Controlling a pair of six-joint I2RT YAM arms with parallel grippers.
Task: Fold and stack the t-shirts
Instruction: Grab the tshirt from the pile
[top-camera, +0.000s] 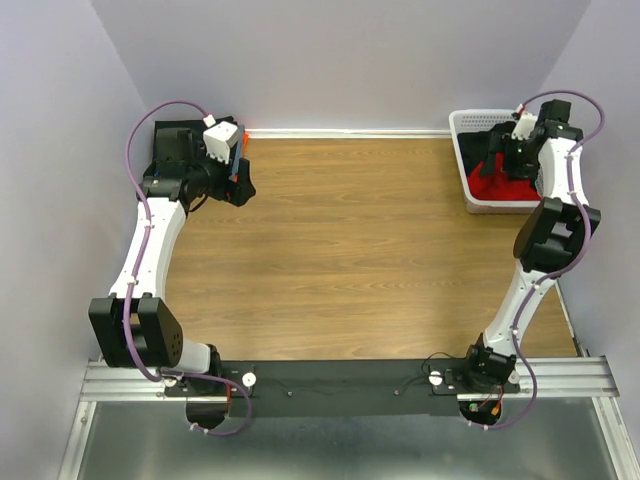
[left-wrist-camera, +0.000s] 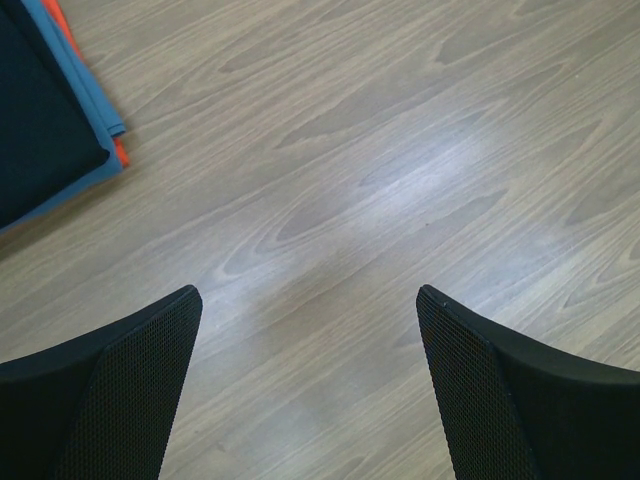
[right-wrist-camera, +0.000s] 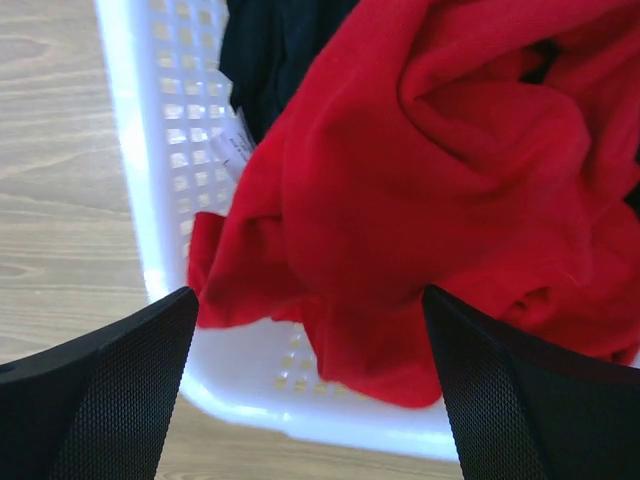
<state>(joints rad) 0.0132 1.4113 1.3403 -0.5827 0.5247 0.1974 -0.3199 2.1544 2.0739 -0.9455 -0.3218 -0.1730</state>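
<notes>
A crumpled bright red t-shirt (right-wrist-camera: 430, 180) lies in the white lattice basket (right-wrist-camera: 150, 150), with a black t-shirt (right-wrist-camera: 280, 40) bunched behind it. From above, the red shirt (top-camera: 490, 188) shows in the near end of the basket (top-camera: 462, 150). My right gripper (right-wrist-camera: 305, 295) hangs open just above the red cloth and holds nothing; it shows over the basket (top-camera: 515, 160) from above. My left gripper (left-wrist-camera: 310, 295) stands open over bare wood at the back left (top-camera: 240, 185). Beside it lies a flat folded pile (left-wrist-camera: 40, 110), black on top, with blue and orange edges.
The folded pile (top-camera: 172, 140) sits in the table's back left corner against the wall. Grey walls close in the back and both sides. The basket stands at the back right edge of the wooden table (top-camera: 350, 250).
</notes>
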